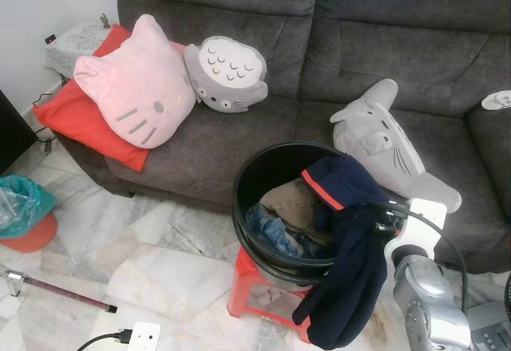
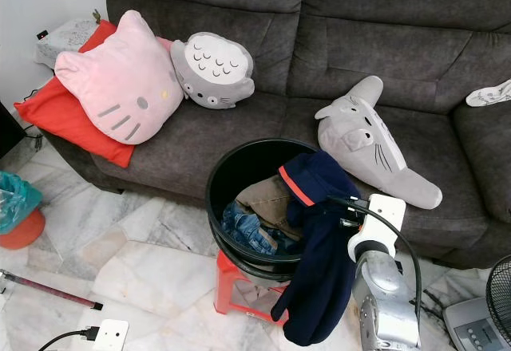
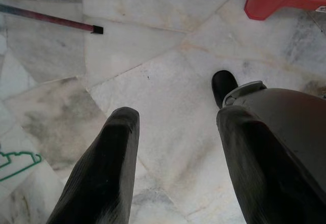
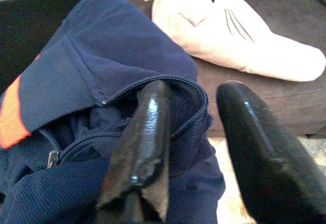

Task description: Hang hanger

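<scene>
A navy jacket [image 1: 351, 263] with a red stripe hangs over the front rim of a black tub [image 1: 255, 177] full of clothes. My right gripper [image 1: 385, 212] is at the jacket's upper edge. In the right wrist view the gripper [image 4: 196, 89] is open, with one finger [image 4: 145, 132] tucked into the zipped collar opening and the other outside the cloth. My left gripper [image 3: 175, 117] hangs open over the marble floor, holding nothing. Part of a green wire hanger [image 3: 15, 163] lies on the floor beside it.
The tub stands on a red stool [image 1: 247, 287] in front of a dark grey sofa [image 1: 335, 40] carrying a pink cat cushion [image 1: 136, 84], a red cushion [image 1: 80, 120] and two grey plush toys [image 1: 391, 143]. A rod [image 1: 64, 291] and a teal bag [image 1: 20, 203] are on the floor at left.
</scene>
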`<state>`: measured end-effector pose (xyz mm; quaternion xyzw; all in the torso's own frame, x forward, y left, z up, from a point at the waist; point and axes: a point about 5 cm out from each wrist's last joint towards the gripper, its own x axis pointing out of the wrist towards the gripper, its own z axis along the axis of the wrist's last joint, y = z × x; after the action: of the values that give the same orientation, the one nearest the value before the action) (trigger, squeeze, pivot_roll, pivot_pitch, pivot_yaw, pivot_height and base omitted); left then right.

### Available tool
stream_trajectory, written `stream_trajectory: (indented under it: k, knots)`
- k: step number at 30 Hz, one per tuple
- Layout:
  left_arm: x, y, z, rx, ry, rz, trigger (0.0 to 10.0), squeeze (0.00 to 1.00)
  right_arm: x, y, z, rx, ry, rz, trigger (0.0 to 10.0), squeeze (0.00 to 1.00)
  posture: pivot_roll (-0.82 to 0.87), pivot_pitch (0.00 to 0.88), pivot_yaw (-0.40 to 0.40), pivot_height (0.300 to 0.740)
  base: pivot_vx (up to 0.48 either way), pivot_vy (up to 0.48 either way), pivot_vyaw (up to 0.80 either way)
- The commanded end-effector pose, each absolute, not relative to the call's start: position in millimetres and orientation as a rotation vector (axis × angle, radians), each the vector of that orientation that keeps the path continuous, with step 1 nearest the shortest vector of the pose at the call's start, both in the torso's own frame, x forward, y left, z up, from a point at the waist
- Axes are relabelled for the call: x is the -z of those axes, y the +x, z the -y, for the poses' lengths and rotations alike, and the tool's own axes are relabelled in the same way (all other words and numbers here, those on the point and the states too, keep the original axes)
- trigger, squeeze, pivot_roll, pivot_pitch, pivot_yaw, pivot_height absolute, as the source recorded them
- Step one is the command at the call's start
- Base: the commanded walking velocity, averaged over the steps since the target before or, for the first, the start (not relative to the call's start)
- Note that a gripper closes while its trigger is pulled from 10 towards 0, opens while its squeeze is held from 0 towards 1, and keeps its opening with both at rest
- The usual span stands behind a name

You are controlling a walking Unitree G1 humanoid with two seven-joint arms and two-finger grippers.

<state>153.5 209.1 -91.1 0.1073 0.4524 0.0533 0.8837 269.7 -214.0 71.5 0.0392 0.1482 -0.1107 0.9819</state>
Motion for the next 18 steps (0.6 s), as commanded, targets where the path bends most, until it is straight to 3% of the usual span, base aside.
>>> stream_trajectory:
  k: [1,18]
  knots:
    - [93.2,147.5,-210.1,-0.116,0.23,-0.957,10.0,0.0,-70.9,271.0,206.3,0.181,0.075,-0.306,10.0,1.0,-0.09,0.076,0.01,0.74,0.0,0.0,0.0]
    - [93.1,147.5,-210.2,-0.12,0.224,-0.955,10.0,0.0,-83.3,273.2,199.1,0.117,0.068,-0.227,10.0,1.0,-0.09,0.074,0.008,0.74,0.0,0.0,0.0]
